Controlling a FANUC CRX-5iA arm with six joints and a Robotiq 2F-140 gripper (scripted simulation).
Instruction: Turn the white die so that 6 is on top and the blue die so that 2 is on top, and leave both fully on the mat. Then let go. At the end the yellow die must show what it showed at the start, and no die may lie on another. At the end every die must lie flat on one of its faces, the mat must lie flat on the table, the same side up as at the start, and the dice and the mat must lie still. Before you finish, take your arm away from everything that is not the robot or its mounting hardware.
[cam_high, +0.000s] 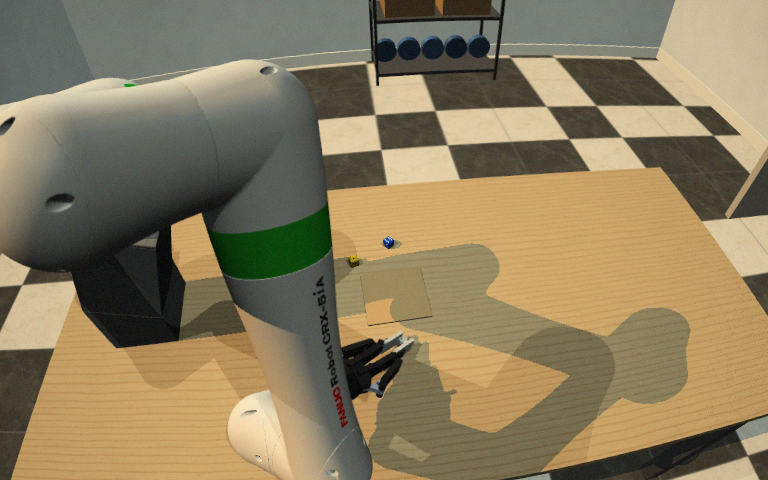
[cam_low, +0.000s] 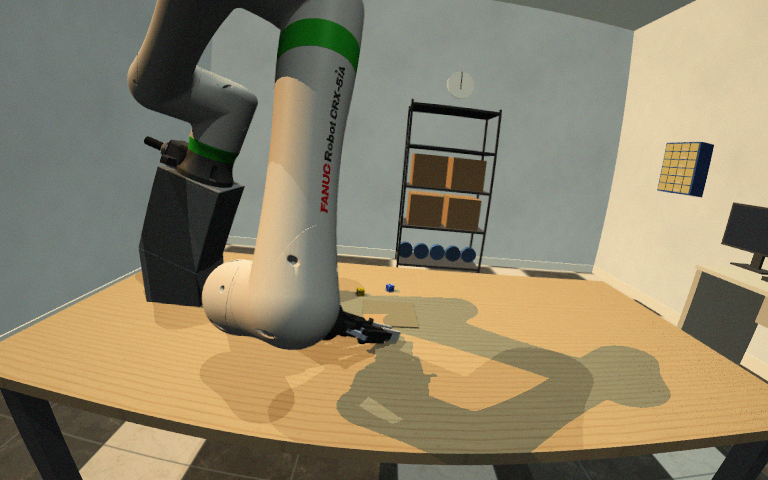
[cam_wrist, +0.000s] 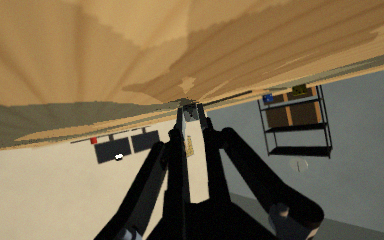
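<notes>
My gripper (cam_high: 401, 341) (cam_low: 394, 333) (cam_wrist: 191, 113) lies almost level, low over the table in front of the mat. Its fingers are slightly parted, with a small grey-looking block, the shaded white die (cam_wrist: 190, 111), between the tips; contact is hard to see. In the top and exterior views I cannot pick the die out from the pale fingertips. The blue die (cam_high: 387, 242) (cam_low: 389, 288) (cam_wrist: 268, 98) sits on the table beyond the mat. The yellow die (cam_high: 353, 260) (cam_low: 360, 292) (cam_wrist: 299, 90) sits left of it, off the mat. The thin wood-coloured mat (cam_high: 408, 283) (cam_low: 404, 318) lies flat. Top numbers are too small to read.
The arm (cam_high: 294, 339) (cam_low: 305, 226) stands left of the mat and hides part of the table (cam_high: 538, 226) (cam_low: 538, 305). Its shadow crosses the mat. The dark pedestal (cam_high: 135, 294) (cam_low: 181, 243) is at the left. A shelf (cam_high: 436, 75) (cam_low: 447, 189) stands beyond the table.
</notes>
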